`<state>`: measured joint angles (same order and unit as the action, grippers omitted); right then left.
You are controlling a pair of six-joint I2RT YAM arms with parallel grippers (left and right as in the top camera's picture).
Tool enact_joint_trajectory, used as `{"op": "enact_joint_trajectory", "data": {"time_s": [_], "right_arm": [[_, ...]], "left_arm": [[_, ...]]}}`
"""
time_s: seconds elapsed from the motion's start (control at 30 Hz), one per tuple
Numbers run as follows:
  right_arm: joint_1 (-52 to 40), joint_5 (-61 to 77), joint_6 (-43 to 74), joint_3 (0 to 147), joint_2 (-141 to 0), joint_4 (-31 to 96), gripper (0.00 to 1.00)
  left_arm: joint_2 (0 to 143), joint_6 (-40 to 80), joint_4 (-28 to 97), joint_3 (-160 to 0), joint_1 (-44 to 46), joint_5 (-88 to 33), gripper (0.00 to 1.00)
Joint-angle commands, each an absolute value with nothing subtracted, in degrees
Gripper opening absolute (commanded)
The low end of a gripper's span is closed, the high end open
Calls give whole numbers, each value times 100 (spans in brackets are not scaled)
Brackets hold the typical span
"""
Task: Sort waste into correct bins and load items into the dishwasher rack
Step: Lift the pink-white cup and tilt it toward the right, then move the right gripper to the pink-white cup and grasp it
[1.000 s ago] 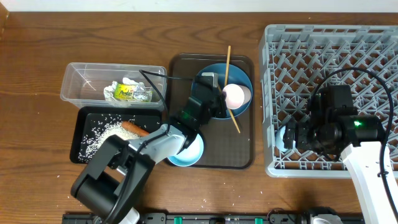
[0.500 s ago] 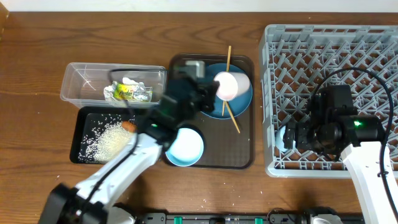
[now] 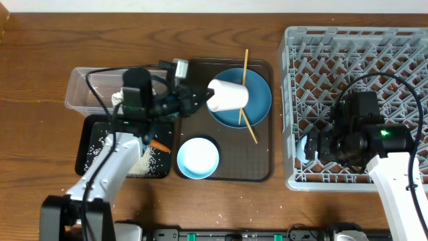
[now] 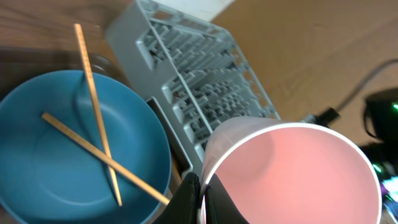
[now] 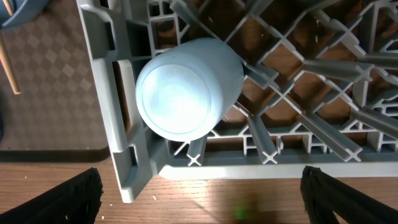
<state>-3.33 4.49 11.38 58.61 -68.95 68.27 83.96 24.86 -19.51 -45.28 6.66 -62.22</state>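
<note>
My left gripper (image 3: 206, 100) is shut on the rim of the pinkish-white cup (image 3: 229, 96), which it holds on its side above the brown tray's left part. In the left wrist view one finger (image 4: 188, 200) is outside the cup (image 4: 292, 174) and the other inside. Below lies the blue plate (image 3: 251, 107) with crossed chopsticks (image 3: 245, 70) on it. The pale blue bowl (image 3: 198, 158) sits on the tray's near part. My right gripper (image 5: 202, 208) hangs open over the dishwasher rack's (image 3: 354, 60) near-left corner, above an upturned light blue cup (image 5: 186, 90).
The clear tub (image 3: 87, 75) stands at the left, partly under my left arm. In front of it, the black tray (image 3: 90, 130) holds rice (image 3: 107, 142) and a carrot (image 3: 159, 145). The brown serving tray (image 3: 254, 164) lies between the bins and the rack.
The left arm has lifted the pinkish-white cup off the plate, carried it left, and now reaches in from over the tub. The right arm has not moved.
</note>
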Motion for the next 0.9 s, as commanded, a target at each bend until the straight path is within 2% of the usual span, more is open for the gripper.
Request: {"op": "enact_joint_trajectory", "data": {"time_s": [0.0,0.5,0.73,0.87], "right_arm": [[-303,454,1155,5837,-6901,6829,99],[-303,716,1376,5837,-6901,6563,99],[-303,2543,1271,5839,-6901,6580,99],[-303,4506,123,5839,-6901,6226,99]], "left_arm": [[8543,2161,-2097,-4523,475,-7345,6],[8724,2056,-2200,-4523,561,-7465,6],[8724,2058,-2512,-4523,561,-7911,6],[8724,2058,-2541,-4523,561,-7948,6]]}}
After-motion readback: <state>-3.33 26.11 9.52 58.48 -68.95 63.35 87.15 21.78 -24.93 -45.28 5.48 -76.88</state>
